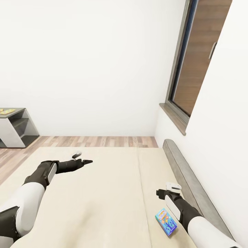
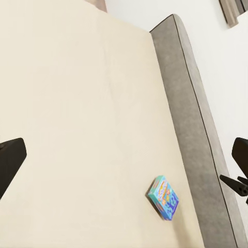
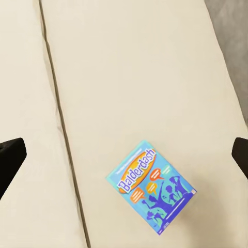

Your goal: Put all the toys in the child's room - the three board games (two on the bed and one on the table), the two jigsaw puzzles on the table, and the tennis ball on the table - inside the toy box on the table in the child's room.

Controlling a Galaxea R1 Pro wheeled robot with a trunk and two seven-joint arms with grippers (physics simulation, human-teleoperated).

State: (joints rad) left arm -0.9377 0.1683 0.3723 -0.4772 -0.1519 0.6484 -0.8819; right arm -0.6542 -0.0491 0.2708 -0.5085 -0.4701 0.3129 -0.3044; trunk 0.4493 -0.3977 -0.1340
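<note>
A bright blue board game with orange print lies flat on the beige bed, close to the grey headboard. My right gripper hovers above the mattress just beyond the game, open and empty. The right wrist view looks down on the game with the fingertips spread wide apart. My left gripper is stretched out over the middle of the bed, open and empty. From it the game shows small beside the headboard. The toy box and tennis ball are out of view.
A grey cabinet with small yellow flat things on top stands on the wood floor at far left. White walls close in behind the bed. A dark-framed window sits above the headboard.
</note>
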